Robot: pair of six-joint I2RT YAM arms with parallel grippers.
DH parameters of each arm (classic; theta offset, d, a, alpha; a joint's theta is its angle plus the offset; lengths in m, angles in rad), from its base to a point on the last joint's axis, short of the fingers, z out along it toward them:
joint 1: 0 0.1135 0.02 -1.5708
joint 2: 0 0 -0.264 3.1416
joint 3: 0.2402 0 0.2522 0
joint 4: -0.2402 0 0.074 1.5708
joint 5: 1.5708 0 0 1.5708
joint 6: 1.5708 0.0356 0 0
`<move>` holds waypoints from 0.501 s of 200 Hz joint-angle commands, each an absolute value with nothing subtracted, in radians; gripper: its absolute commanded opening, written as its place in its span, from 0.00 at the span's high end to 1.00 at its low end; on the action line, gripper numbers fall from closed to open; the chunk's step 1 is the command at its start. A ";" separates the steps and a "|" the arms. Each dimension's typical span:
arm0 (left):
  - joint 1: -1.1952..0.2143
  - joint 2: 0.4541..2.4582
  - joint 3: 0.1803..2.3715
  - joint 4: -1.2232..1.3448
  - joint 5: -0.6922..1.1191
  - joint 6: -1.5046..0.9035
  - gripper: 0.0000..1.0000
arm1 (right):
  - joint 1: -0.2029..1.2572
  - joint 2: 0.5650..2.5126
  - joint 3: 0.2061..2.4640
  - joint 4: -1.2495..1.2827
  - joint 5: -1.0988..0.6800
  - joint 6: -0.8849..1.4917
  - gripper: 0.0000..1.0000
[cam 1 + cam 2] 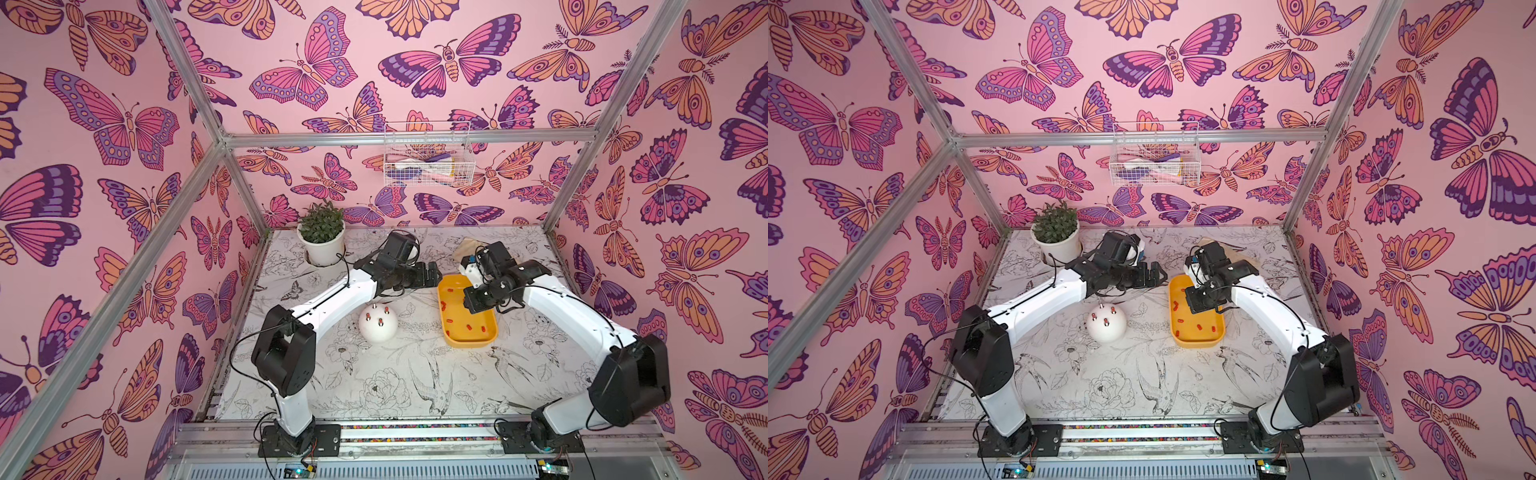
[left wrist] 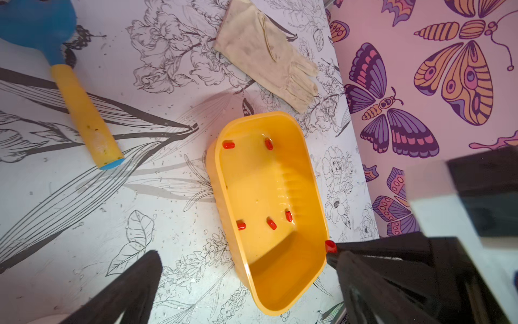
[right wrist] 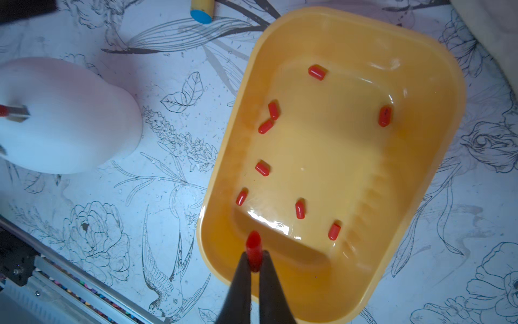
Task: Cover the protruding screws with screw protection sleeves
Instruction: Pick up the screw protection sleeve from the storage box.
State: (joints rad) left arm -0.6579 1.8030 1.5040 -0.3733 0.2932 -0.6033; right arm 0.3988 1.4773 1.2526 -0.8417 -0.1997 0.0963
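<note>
One red sleeve [image 3: 253, 244] pinched in right claw [image 3: 254, 259]; left claw [image 1: 433, 275] spread wide.

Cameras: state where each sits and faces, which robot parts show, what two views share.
Top views: high above the arm bases, looking down at the table; both arms show.
Left wrist: on left arm, facing down at yellow tray; open left tool shows.
Right wrist: above the tray, facing down; right tool shut on a red sleeve.
Shared: both wrist views show tray and sleeve.

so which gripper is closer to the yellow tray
Right. The right gripper is over the yellow tray, shut on a red sleeve; the left gripper hangs open beside its far end.
</note>
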 commanded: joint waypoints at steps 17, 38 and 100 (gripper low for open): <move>-0.703 1.865 1.577 -0.370 0.340 -0.583 0.00 | 0.391 1.431 1.289 -0.913 -0.259 0.069 0.90; -0.725 1.883 1.597 -0.355 0.357 -0.582 0.00 | 0.390 1.419 1.295 -0.917 -0.265 0.069 0.90; -0.759 1.903 1.605 -0.340 0.381 -0.586 0.00 | 0.390 1.398 1.317 -0.907 -0.271 0.084 0.90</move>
State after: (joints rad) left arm -0.7528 1.8828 1.5852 -0.3584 0.3576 -0.6033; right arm 0.3988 1.4223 1.2770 -0.8879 -0.2565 0.0811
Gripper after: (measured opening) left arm 0.998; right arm 0.104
